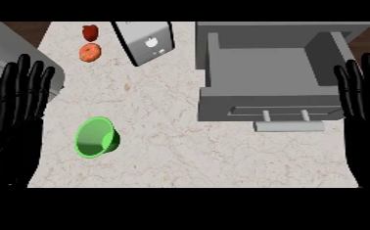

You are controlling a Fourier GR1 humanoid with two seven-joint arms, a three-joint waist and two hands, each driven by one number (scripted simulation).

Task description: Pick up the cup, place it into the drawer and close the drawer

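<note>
Marbled counter top point(188, 126) fills the head view, with the left hand point(22, 106) at the left edge and the right hand point(354, 102) at the right edge, both resting with fingers straight and holding nothing. Nearest lies the green cup point(96, 137), tipped on its side at lower left, well apart from the open grey drawer point(267, 77) at right. Farther back stand a tilted grey box point(148, 40), an orange fruit point(89, 52) and a red fruit point(90, 31).

The left hand point(22, 106) is all black, with long, slim, glossy fingers carrying thin pale highlights along their length. The right hand point(354, 97) has the same black colour and the same slim fingers.
</note>
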